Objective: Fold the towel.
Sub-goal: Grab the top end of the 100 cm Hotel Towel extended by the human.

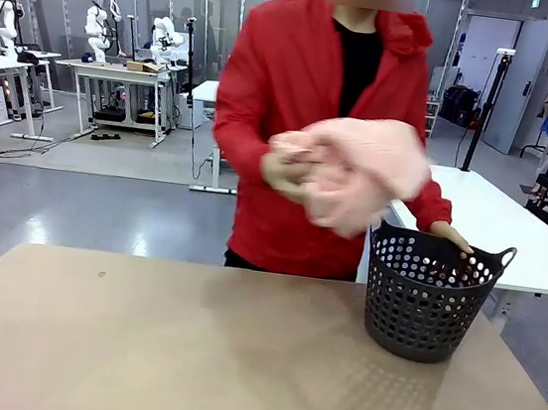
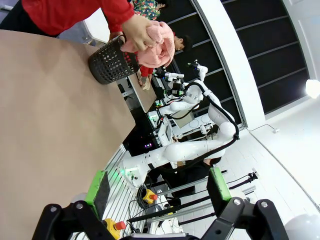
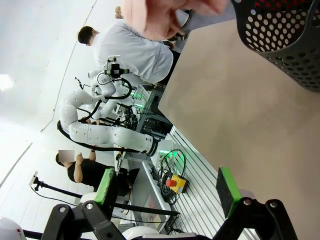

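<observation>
One towel [image 1: 358, 170], bunched up in the person's hand [image 1: 286, 172], held in the air at 11 o'clock of the basket [image 1: 430, 294]. One basket, at 2 o'clock on the desk [image 1: 186, 354]. The towel looks soft, light, floppy and grippy; best pinched at a corner or hem. Left gripper [image 2: 157, 186]: fingers spread apart, empty. Right gripper [image 3: 166, 185]: same.

A person in a red zip jacket [image 1: 268, 94] stands at the far edge of the tan counter [image 1: 186, 354]. One hand [image 1: 286, 172] holds a bunched salmon-pink terry cloth towel [image 1: 363, 171] at chest height, blurred. The other hand [image 1: 448, 234] rests on the rim of a dark grey perforated plastic basket [image 1: 426, 309] near the counter's far right corner.
</observation>
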